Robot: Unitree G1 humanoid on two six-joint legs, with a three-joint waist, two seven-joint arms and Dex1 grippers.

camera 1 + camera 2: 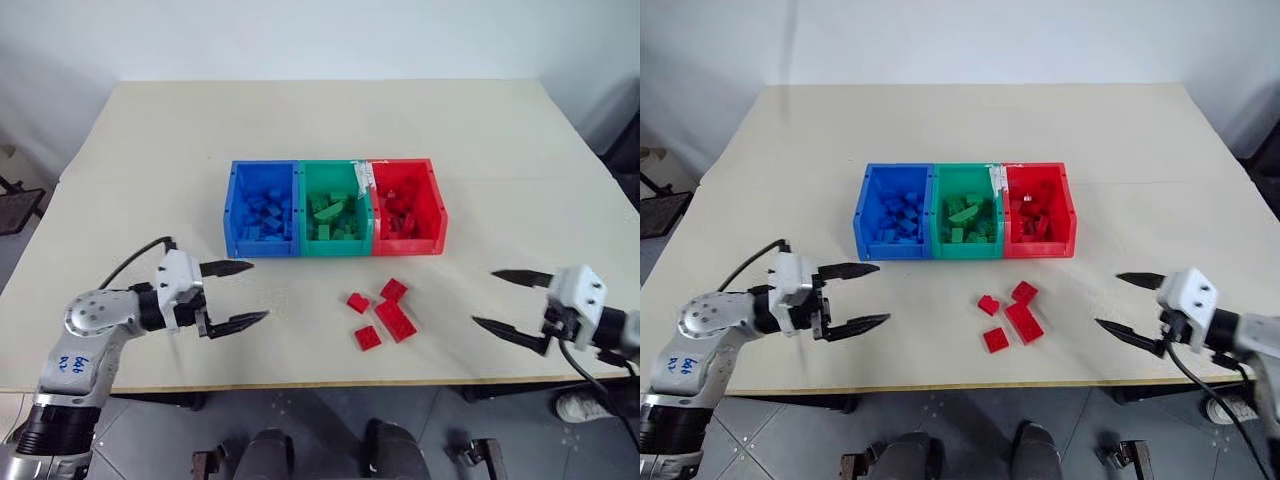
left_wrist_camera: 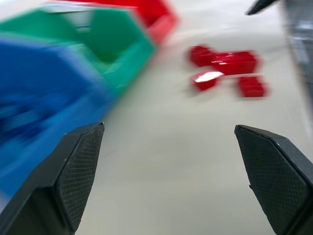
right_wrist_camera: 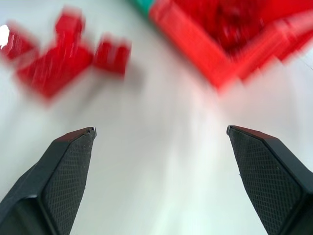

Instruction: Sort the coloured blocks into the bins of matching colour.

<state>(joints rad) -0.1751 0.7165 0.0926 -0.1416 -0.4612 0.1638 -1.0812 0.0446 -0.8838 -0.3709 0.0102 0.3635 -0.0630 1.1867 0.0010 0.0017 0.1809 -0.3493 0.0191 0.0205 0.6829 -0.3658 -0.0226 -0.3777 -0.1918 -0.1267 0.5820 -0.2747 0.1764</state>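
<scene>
Right tool [image 1: 497,297], fingers spread wide and empty, hovers over the surface [image 1: 140,160] beside four loose red blocks [image 1: 383,311]. The oblong block's [image 1: 396,320] long axis runs diagonally, its far end pointing toward the green bin. Left tool [image 1: 236,294], likewise spread, points at them. Beyond sit the joined bins [image 1: 335,208]: blue, green, red.

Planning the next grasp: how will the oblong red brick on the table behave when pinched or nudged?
The oblong red brick looks like rigid, glossy plastic, so probably stiff, light and a little slippery. Lying flat, it should slide rather than roll, and may bump the touching bricks.
</scene>
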